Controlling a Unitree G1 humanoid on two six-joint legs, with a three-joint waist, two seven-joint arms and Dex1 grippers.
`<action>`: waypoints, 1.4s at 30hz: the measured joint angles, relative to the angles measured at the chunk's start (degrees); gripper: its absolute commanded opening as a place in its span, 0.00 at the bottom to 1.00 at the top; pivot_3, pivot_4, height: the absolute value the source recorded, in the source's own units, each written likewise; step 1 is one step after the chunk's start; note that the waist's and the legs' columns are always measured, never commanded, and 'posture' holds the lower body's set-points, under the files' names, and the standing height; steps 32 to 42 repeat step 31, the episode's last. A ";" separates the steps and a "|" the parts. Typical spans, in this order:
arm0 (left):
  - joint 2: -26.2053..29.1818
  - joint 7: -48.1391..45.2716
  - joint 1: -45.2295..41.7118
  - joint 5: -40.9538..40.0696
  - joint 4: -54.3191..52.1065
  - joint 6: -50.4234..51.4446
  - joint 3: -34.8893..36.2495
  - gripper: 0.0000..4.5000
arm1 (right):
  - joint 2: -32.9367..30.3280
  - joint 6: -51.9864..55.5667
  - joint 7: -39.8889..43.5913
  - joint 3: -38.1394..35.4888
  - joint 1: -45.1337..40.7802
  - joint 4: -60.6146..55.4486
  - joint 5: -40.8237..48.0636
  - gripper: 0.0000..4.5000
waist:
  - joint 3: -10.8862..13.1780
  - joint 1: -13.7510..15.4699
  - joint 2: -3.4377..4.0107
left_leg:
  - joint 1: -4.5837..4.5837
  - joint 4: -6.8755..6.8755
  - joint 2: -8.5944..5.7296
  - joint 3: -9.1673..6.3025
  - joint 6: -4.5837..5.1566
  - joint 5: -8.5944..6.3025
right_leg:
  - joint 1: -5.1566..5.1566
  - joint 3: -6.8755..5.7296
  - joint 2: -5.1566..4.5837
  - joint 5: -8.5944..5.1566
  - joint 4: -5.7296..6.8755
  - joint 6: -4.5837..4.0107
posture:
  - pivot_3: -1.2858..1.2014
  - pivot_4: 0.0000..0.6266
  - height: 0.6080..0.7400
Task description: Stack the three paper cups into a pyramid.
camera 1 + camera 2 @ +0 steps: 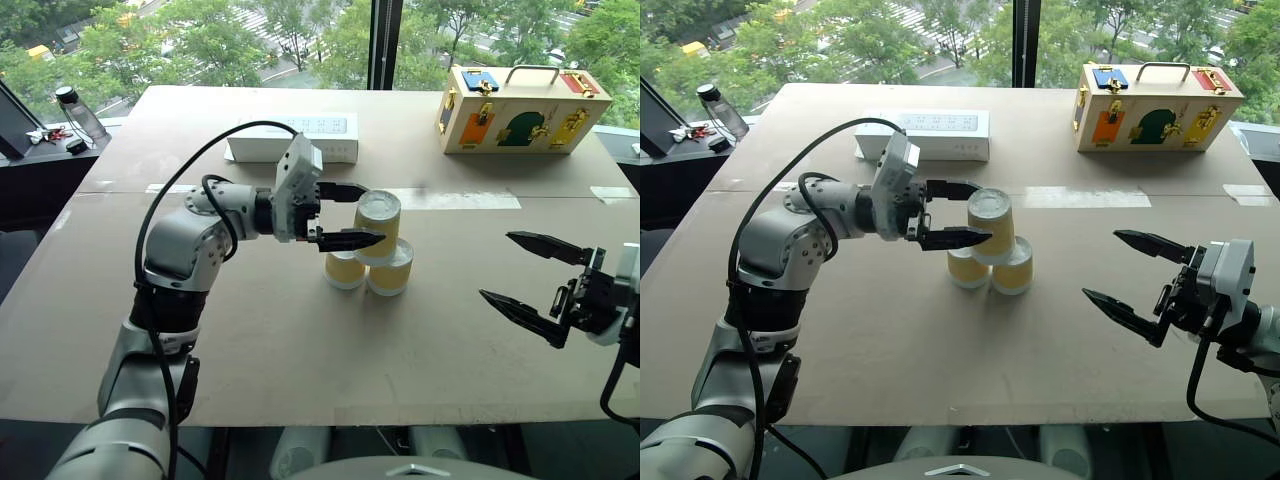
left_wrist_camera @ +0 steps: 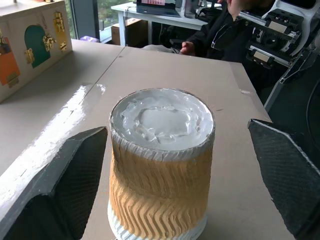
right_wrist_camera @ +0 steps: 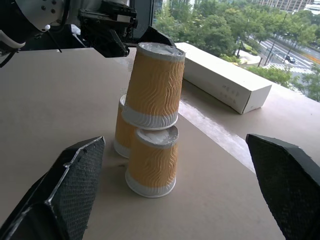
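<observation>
Three yellow-orange paper cups stand upside down as a pyramid at the table's middle. Two bottom cups (image 1: 345, 271) (image 1: 391, 272) sit side by side, and the top cup (image 1: 378, 226) rests across them. My left gripper (image 1: 373, 214) is open around the top cup. In the left wrist view that cup (image 2: 161, 165) stands between the fingers (image 2: 65, 185) with a gap on each side. My right gripper (image 1: 497, 266) hangs open and empty over the table to the right of the stack. Its wrist view shows the pyramid (image 3: 152, 125) from the side.
A long white box (image 1: 292, 138) lies behind the stack. A wooden latch box (image 1: 520, 108) stands at the back right. A water bottle (image 1: 78, 112) is on a side table at the far left. A person (image 2: 220, 25) sits beyond the table's end.
</observation>
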 measured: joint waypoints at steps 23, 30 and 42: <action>1.05 22.17 32.26 -8.00 -6.22 0.92 28.39 0.99 | 6.62 -4.21 -2.89 0.00 8.52 8.08 -8.68 1.00 | -0.04 0.09 0.05 | 0.04 -0.07 0.09 0.05 -0.02 0.00 | -0.02 0.31 -0.10 0.00 -0.04 -0.03 | 0.52 0.24 1.00; 2.01 19.06 47.77 -3.39 -9.94 -7.98 29.82 0.99 | 9.40 -9.98 -4.55 -0.53 12.91 10.71 -14.89 1.00 | -0.13 0.41 0.10 | 0.16 -0.06 0.07 0.07 0.00 -0.01 | 0.06 0.26 -0.43 -0.10 -0.05 -0.32 | 0.52 0.24 1.00; 2.14 18.15 50.27 -2.99 -9.96 -9.27 30.02 0.99 | 9.65 -10.49 -4.60 -0.55 13.47 10.76 -15.26 1.00 | -0.18 0.26 0.13 | 0.20 -0.06 0.10 0.10 0.00 -0.01 | 0.06 0.27 -0.42 -0.09 -0.05 -0.34 | 0.52 0.24 1.00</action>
